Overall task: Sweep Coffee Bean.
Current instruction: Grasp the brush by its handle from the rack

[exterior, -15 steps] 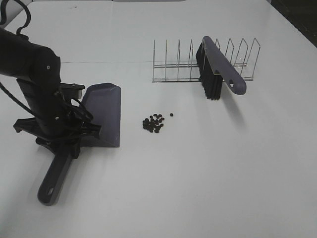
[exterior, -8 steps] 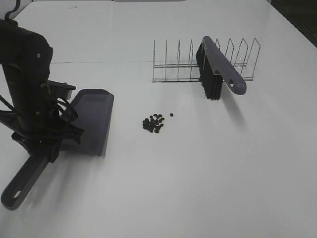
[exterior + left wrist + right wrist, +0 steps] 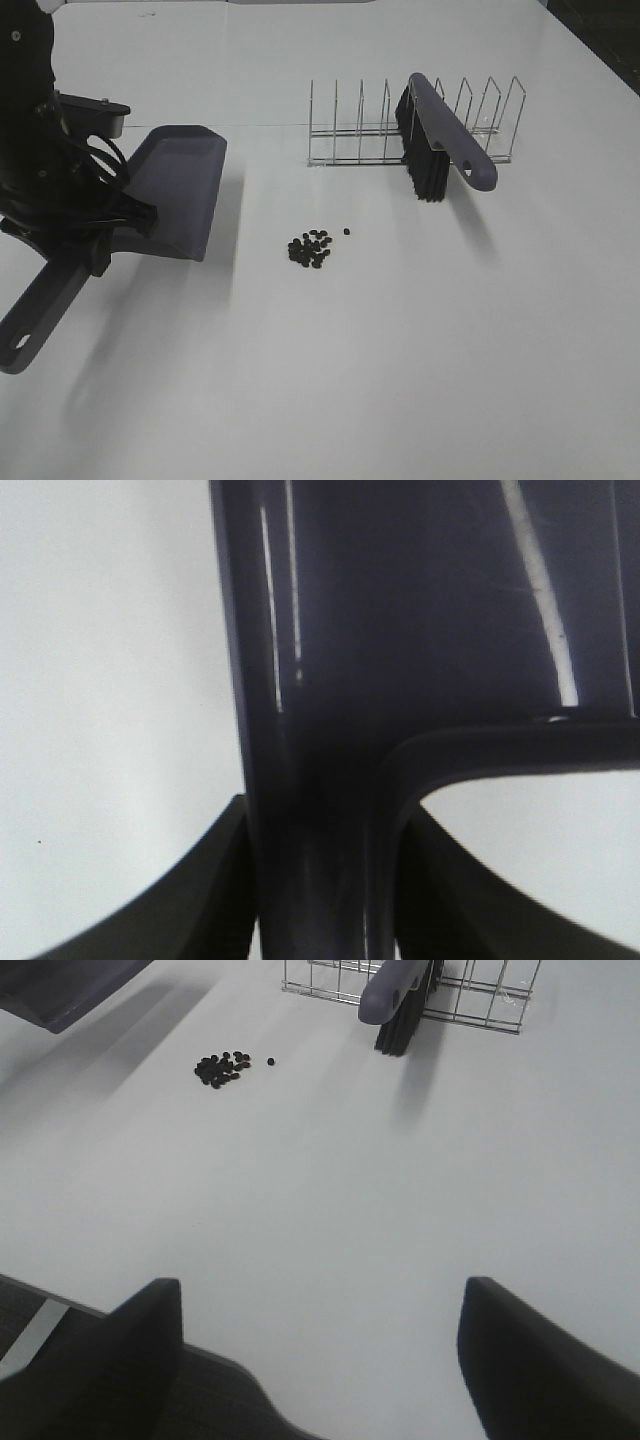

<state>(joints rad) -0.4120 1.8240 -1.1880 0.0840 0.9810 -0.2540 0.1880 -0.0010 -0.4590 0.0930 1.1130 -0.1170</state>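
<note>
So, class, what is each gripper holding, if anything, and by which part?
The left gripper holds the dustpan by its handle, near the pan. The right gripper is open and empty.

On the counter (image 3: pixel 420 350), the beans (image 3: pixel 310 249) lie clustered just left of the frame's centre, with a stray bean (image 3: pixel 346 231) apart at their upper right. Behind them, toward the upper right, stands the rack (image 3: pixel 350 158) with the brush (image 3: pixel 430 150) leaning in it. The dustpan (image 3: pixel 180 190) is at far left, well apart from the beans.

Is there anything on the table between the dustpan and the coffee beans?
Nothing visible. Only bare table lies between the dustpan and the coffee beans; the brush sits in the wire rack, off that line.
</note>
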